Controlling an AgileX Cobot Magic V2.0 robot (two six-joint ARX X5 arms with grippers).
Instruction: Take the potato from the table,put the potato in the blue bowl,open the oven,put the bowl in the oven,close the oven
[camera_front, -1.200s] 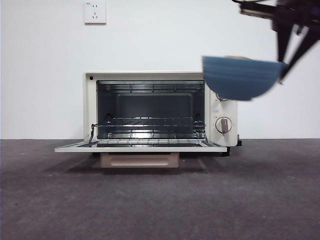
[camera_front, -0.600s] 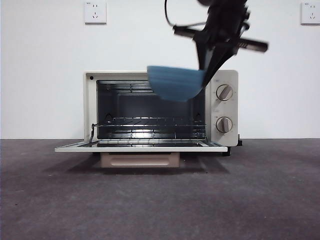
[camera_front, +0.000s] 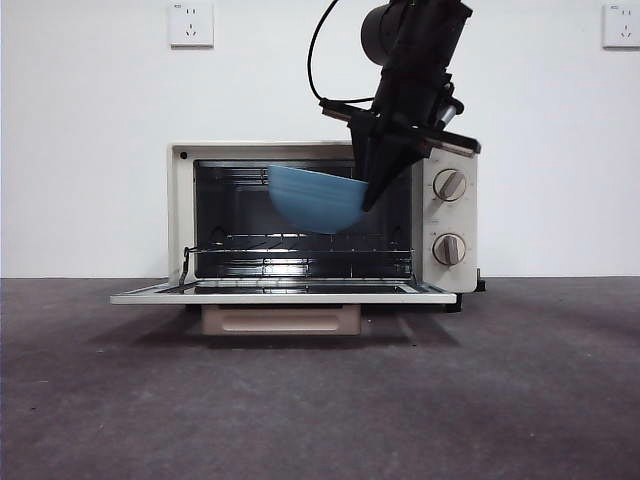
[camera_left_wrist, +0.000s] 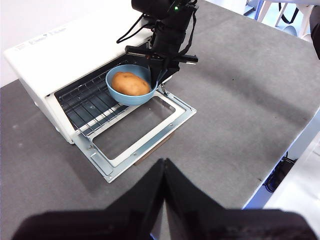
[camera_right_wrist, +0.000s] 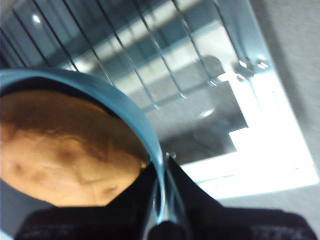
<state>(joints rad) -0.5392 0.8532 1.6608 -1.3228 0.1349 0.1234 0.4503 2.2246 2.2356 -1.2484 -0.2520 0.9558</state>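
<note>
The cream-white oven (camera_front: 445, 215) (camera_left_wrist: 60, 47) stands with its door (camera_front: 280, 293) (camera_left_wrist: 142, 132) folded down flat. My right gripper (camera_front: 368, 195) (camera_right_wrist: 162, 200) is shut on the rim of the blue bowl (camera_front: 315, 198) (camera_left_wrist: 129, 95) (camera_right_wrist: 125, 107), holding it tilted in the air above the wire rack (camera_front: 300, 245) (camera_left_wrist: 87, 102) at the oven's mouth. The orange-brown potato (camera_left_wrist: 130, 83) (camera_right_wrist: 60, 155) lies inside the bowl. My left gripper (camera_left_wrist: 164, 172) is shut, empty, high above the table (camera_left_wrist: 240, 100), well in front of the oven.
Two round knobs (camera_front: 448, 185) sit on the oven's right panel. The table's edge (camera_left_wrist: 295, 135) drops off at one side in the left wrist view. A wall socket (camera_front: 190, 24) is on the white wall behind.
My right gripper has carried the bowl leftward and down, from beside the oven's upper right corner into the front of the oven opening.
</note>
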